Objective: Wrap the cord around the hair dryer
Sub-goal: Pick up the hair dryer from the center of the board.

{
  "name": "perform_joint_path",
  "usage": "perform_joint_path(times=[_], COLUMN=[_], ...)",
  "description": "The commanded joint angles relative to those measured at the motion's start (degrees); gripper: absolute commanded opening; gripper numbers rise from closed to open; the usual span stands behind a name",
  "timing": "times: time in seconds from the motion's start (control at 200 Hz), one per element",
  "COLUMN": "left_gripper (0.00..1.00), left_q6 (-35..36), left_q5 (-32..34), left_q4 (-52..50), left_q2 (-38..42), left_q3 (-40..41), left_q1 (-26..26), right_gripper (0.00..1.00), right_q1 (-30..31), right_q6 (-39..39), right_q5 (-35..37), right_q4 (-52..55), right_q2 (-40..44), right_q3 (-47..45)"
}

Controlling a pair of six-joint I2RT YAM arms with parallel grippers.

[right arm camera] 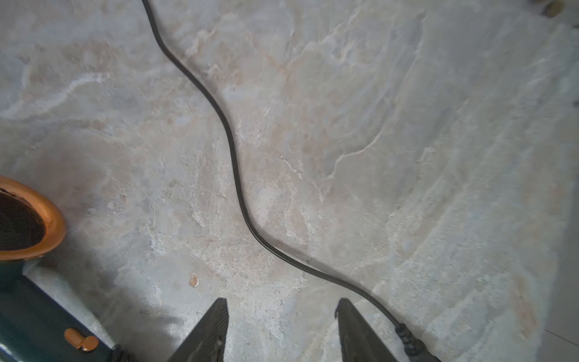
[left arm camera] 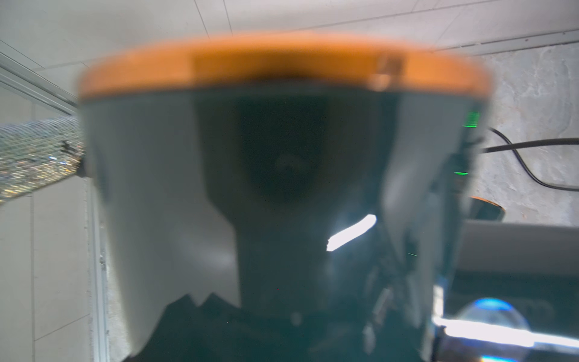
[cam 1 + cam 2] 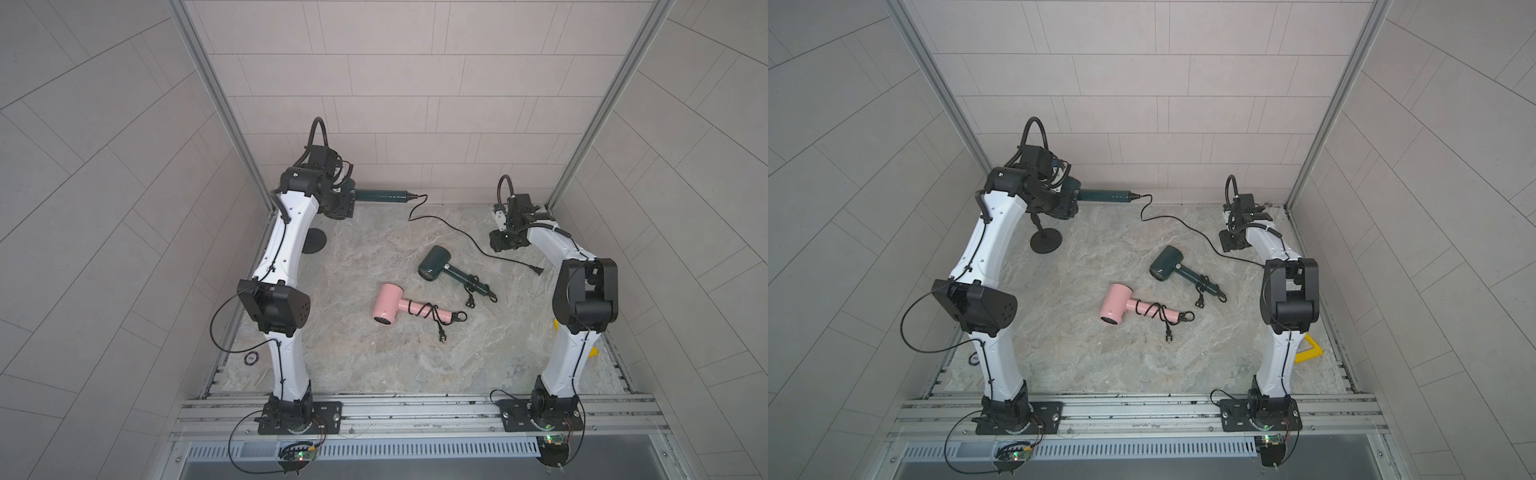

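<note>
At the back left, my left gripper (image 3: 343,195) is shut on the head of a dark green hair dryer (image 3: 380,195) and holds it above the table, handle pointing right. In the left wrist view the dryer's head (image 2: 282,141) is a blur with an orange rim that fills the picture. Its black cord (image 3: 453,231) runs loose from the handle end across the table to the plug (image 3: 538,271). My right gripper (image 1: 282,313) is open and empty just above the table. The cord (image 1: 233,156) passes beside one of its fingertips (image 1: 351,316), close to the plug end.
Two more dryers lie mid-table with cords coiled round their handles, one dark green (image 3: 440,266) and one pink (image 3: 399,309). A black round stand (image 3: 313,241) sits under my left arm. A yellow object (image 3: 1308,351) lies behind the right arm. Tiled walls enclose three sides.
</note>
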State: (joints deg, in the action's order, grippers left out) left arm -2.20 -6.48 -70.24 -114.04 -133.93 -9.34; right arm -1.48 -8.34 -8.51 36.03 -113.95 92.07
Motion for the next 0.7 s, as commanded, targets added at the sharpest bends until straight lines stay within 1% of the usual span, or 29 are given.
perform_joint_path(times=[0.0,0.105,0.275,0.545,0.695], left_gripper=[0.00,0.00,0.00,0.00,0.00], left_q6=[-1.8,-1.6,-2.1,-2.1,-2.4], left_q5=[-2.6,-3.0,-5.6,-6.7,-8.0], left_q4=[1.3,1.5,2.4,2.6,3.1], left_q2=[0.4,0.2,-0.3,-0.7,-0.5], left_q3=[-0.3,-0.3,-0.4,-0.2,0.2], left_q1=[0.0,0.1,0.0,0.1,0.1], right_gripper=[0.57,0.57,0.57,0.55,0.50], right_q1=[0.3,0.3,1.0,1.9,2.0], right_q6=[-7.1,-9.9,-10.4,-11.2,-11.6], right_q5=[-1.8,-2.9,-4.8,-3.4,-1.8], right_q4=[0.3,1.6,2.3,5.2,9.9], right_q2=[-2.0,-5.6,-11.2,-17.2,-20.0], right_q3=[2.5,5.2,9.7,15.4,18.8])
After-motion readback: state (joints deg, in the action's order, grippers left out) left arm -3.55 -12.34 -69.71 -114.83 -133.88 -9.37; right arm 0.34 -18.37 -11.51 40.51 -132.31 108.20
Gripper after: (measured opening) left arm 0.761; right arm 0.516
